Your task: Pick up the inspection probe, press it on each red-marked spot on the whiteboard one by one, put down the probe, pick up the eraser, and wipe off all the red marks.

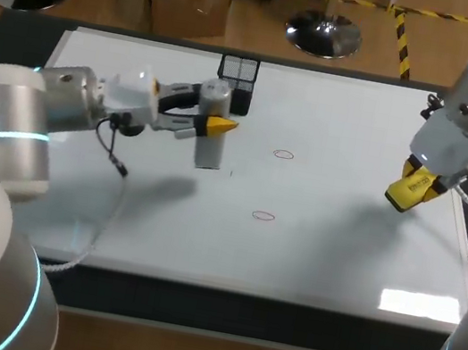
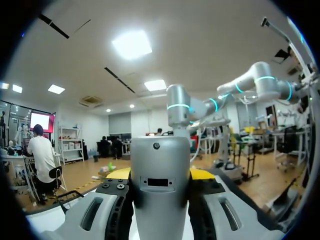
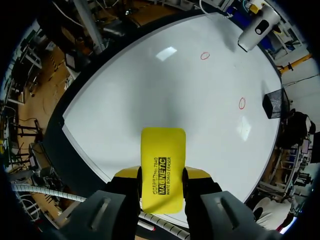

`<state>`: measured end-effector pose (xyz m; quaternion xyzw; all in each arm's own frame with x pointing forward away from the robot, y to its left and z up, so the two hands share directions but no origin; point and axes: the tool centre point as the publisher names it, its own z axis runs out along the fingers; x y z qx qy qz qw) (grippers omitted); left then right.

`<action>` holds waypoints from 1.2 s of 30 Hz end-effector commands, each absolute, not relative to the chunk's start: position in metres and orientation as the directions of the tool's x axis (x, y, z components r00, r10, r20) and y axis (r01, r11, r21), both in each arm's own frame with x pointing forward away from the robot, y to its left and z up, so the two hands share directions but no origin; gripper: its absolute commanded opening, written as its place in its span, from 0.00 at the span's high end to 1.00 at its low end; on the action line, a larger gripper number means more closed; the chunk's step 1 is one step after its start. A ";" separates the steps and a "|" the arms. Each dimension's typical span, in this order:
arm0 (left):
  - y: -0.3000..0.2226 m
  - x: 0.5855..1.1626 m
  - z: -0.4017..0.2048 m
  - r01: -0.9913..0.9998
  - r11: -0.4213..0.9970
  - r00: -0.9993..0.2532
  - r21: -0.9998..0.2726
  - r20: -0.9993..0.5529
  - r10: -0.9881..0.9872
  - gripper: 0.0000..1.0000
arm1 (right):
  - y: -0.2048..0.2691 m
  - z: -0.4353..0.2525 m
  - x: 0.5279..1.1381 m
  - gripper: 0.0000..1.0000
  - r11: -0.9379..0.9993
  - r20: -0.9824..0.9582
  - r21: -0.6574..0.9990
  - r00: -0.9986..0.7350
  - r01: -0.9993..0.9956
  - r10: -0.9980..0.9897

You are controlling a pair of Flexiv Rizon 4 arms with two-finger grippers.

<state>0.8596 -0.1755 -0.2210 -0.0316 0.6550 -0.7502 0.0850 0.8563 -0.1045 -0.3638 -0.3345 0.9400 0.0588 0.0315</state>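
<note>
**Head view check: probe in my left, eraser in my right, both circles unwiped**

So here's where I'm at. My left gripper comes in flat from the left and is clamped on the inspection probe. It's a grey cylinder hanging upright, and going by its shadow the tip is off the whiteboard. Left wrist view agrees: the probe body fills the gap between the fingers, squeezed from both sides. It's just on the near side of the black mesh holder and left of both marks.

My right gripper hovers over the right end of the board. Its fingers are closed onto the yellow eraser, which sticks out past the tips.

The far red circle and the near red circle are both intact, and neither tool is close to them.

My read is that this is the probing step, with the eraser pre-loaded on the other arm. Next I'd carry the probe right until it's over the far circle, keep it upright and come straight down. Then I'd do the same on the near one. The right arm should stay off the board until then, or it could smear a mark early.
</note>
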 end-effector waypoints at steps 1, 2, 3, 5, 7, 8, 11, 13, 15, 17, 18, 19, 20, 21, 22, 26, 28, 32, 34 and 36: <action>-0.212 0.885 -0.224 0.082 -0.133 -0.992 -0.988 -0.068 -0.105 1.00 | -0.105 -0.363 0.857 1.00 0.768 -0.096 0.088 -0.773 -0.634 -0.627; -0.217 0.887 -0.224 0.081 -0.135 -0.992 -0.988 -0.068 -0.103 1.00 | -0.105 -0.363 0.857 1.00 0.768 -0.096 0.088 -0.773 -0.634 -0.627; -0.222 0.889 -0.224 0.081 -0.136 -0.993 -0.987 -0.068 -0.097 1.00 | -0.105 -0.363 0.857 1.00 0.768 -0.096 0.088 -0.773 -0.634 -0.627; -0.230 0.893 -0.224 0.084 -0.139 -0.993 -0.987 -0.072 -0.088 1.00 | -0.105 -0.363 0.857 1.00 0.768 -0.096 0.088 -0.773 -0.634 -0.627; -0.238 0.899 -0.225 0.082 -0.141 -0.994 -0.987 -0.071 -0.082 1.00 | -0.105 -0.363 0.857 1.00 0.768 -0.096 0.088 -0.773 -0.634 -0.627; -0.242 0.902 -0.225 0.081 -0.144 -0.995 -0.986 -0.070 -0.077 1.00 | -0.105 -0.363 0.857 1.00 0.768 -0.096 0.088 -0.773 -0.634 -0.627; -0.256 0.910 -0.225 0.076 -0.144 -0.996 -0.987 -0.068 -0.062 1.00 | -0.105 -0.363 0.857 1.00 0.768 -0.096 0.088 -0.773 -0.634 -0.627; -0.266 0.914 -0.227 0.073 -0.139 -0.996 -0.988 -0.066 -0.052 1.00 | -0.105 -0.363 0.857 1.00 0.768 -0.096 0.088 -0.773 -0.634 -0.627; -0.274 0.918 -0.228 0.070 -0.138 -0.997 -0.988 -0.065 -0.042 1.00 | -0.105 -0.363 0.857 1.00 0.768 -0.096 0.088 -0.773 -0.634 -0.627; -0.282 0.920 -0.229 0.069 -0.140 -0.997 -0.988 -0.066 -0.030 1.00 | -0.105 -0.363 0.857 1.00 0.768 -0.096 0.088 -0.773 -0.634 -0.627; -0.286 0.922 -0.231 0.069 -0.139 -0.997 -0.988 -0.066 -0.029 1.00 | -0.105 -0.363 0.857 1.00 0.768 -0.096 0.088 -0.773 -0.634 -0.627; -0.289 0.923 -0.232 0.070 -0.138 -0.997 -0.988 -0.066 -0.027 1.00 | -0.105 -0.363 0.857 1.00 0.768 -0.096 0.088 -0.773 -0.634 -0.627; -0.292 0.925 -0.234 0.072 -0.139 -0.997 -0.988 -0.069 -0.022 1.00 | -0.105 -0.363 0.857 1.00 0.768 -0.096 0.088 -0.773 -0.634 -0.627; -0.295 0.926 -0.235 0.071 -0.139 -0.997 -0.988 -0.069 -0.020 1.00 | -0.105 -0.363 0.857 1.00 0.768 -0.096 0.088 -0.773 -0.634 -0.627; -0.298 0.928 -0.237 0.069 -0.144 -0.998 -0.987 -0.067 -0.014 1.00 | -0.105 -0.363 0.857 1.00 0.768 -0.096 0.088 -0.773 -0.634 -0.627; -0.307 0.935 -0.241 0.069 -0.154 -0.998 -0.986 -0.071 0.003 1.00 | -0.105 -0.363 0.857 1.00 0.768 -0.096 0.088 -0.773 -0.634 -0.627; -0.311 0.938 -0.242 0.070 -0.153 -0.997 -0.986 -0.072 0.008 1.00 | -0.105 -0.363 0.857 1.00 0.768 -0.096 0.088 -0.773 -0.634 -0.627; -0.313 0.945 -0.246 0.066 -0.150 -0.998 -0.986 -0.068 0.007 1.00 | -0.105 -0.363 0.857 1.00 0.768 -0.096 0.088 -0.773 -0.634 -0.627; -0.313 0.949 -0.249 0.061 -0.147 -0.998 -0.987 -0.062 0.004 1.00 | -0.105 -0.363 0.857 1.00 0.768 -0.096 0.088 -0.773 -0.634 -0.627; -0.313 0.952 -0.252 0.058 -0.143 -0.998 -0.988 -0.059 0.003 1.00 | -0.105 -0.363 0.857 1.00 0.768 -0.096 0.088 -0.773 -0.634 -0.627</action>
